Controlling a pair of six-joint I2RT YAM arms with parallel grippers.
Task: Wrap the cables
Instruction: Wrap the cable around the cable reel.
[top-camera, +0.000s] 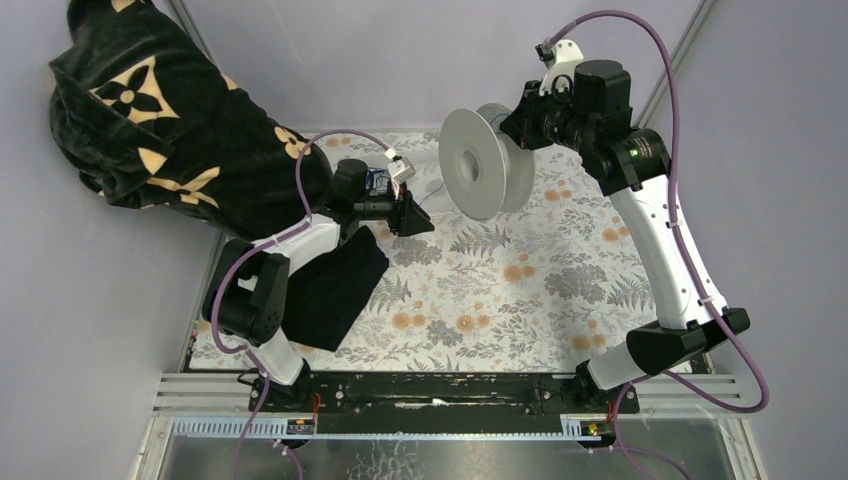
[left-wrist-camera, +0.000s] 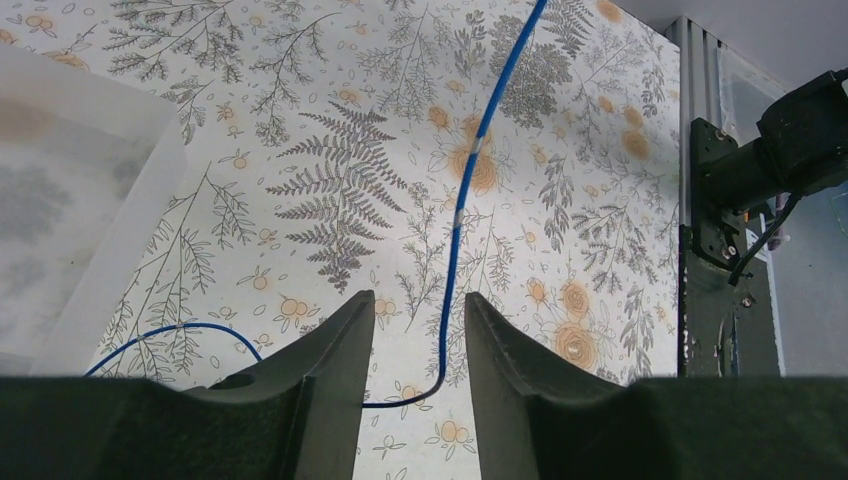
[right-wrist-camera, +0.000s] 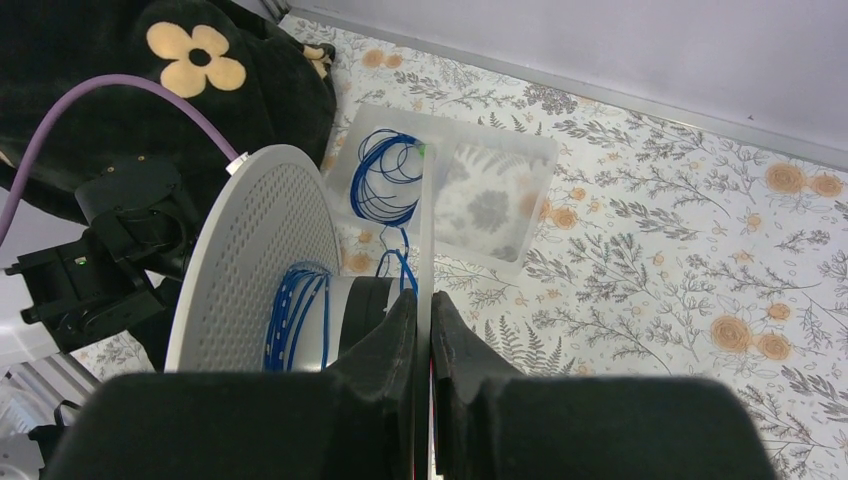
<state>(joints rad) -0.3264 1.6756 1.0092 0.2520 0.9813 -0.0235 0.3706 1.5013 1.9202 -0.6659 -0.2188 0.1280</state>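
Cables (left-wrist-camera: 460, 200) are running as 1 blue strand between the 2 fingers of the left hand (left-wrist-camera: 418, 330), which are standing apart. More turns are sitting on the hub of the spool (right-wrist-camera: 250, 250), and a loose coil is lying in a clear tray (right-wrist-camera: 520, 150) on the bench (top-camera: 500, 300). The right hand (right-wrist-camera: 424, 320) is clamping the spool's thin flange. Judging by this, winding is under way; next, the left hand is needing a firm pinch on the strand so it winds taut. No writing is showing legibly; the black garment (top-camera: 180, 150) is bearing flower motifs, possibly a monogram.
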